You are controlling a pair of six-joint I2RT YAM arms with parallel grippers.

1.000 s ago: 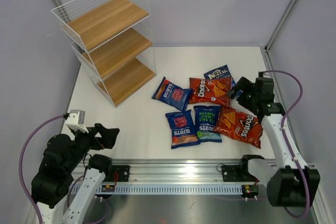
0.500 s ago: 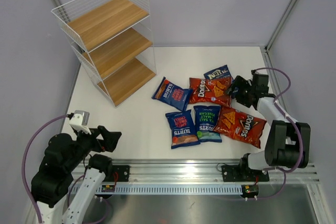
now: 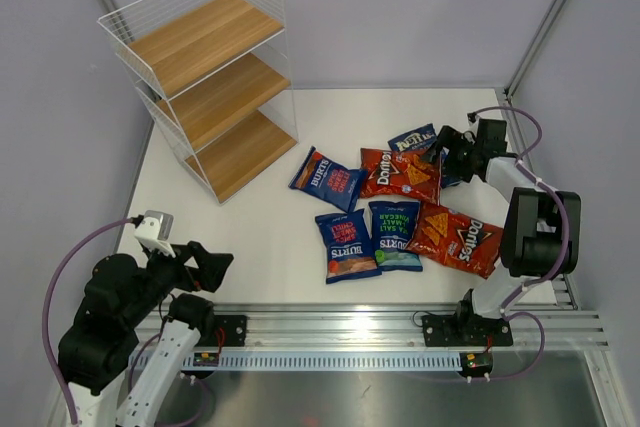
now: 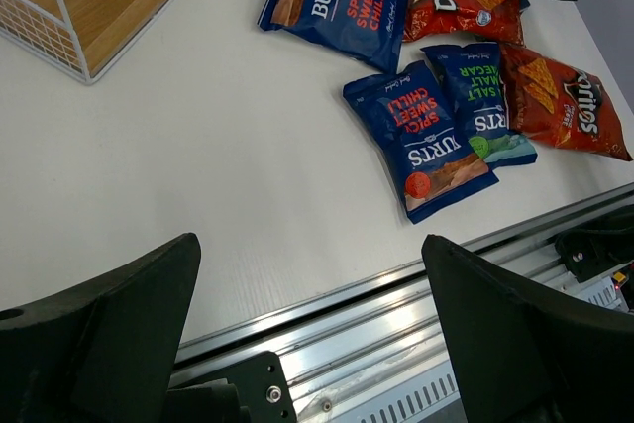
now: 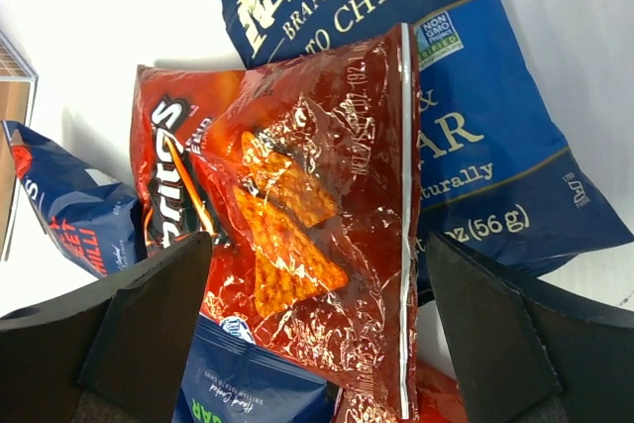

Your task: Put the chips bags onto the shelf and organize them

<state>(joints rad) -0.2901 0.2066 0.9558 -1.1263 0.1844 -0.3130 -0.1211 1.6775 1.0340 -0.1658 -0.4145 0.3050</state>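
Six chips bags lie on the white table right of centre. They are a Burts bag (image 3: 327, 179), a red Doritos bag (image 3: 398, 175), a Kettle bag (image 3: 412, 138), two Burts bags (image 3: 346, 244) (image 3: 395, 234) side by side, and a second Doritos bag (image 3: 458, 239). The wire shelf (image 3: 200, 77) stands at the back left with bare boards. My right gripper (image 3: 446, 153) is open and empty, just over the right end of the Doritos bag (image 5: 307, 215) where it overlaps the Kettle bag (image 5: 396, 76). My left gripper (image 3: 205, 265) is open and empty at the near left edge.
A metal rail (image 3: 340, 332) runs along the table's near edge, and grey walls close in the sides and back. In the left wrist view the shelf's bottom corner (image 4: 89, 7) is at the upper left and the bags (image 4: 421, 138) at the upper right.
My right arm has swung back and left, bringing its gripper from beside the bags to over the Doritos and Kettle bags. My left arm has hardly moved.
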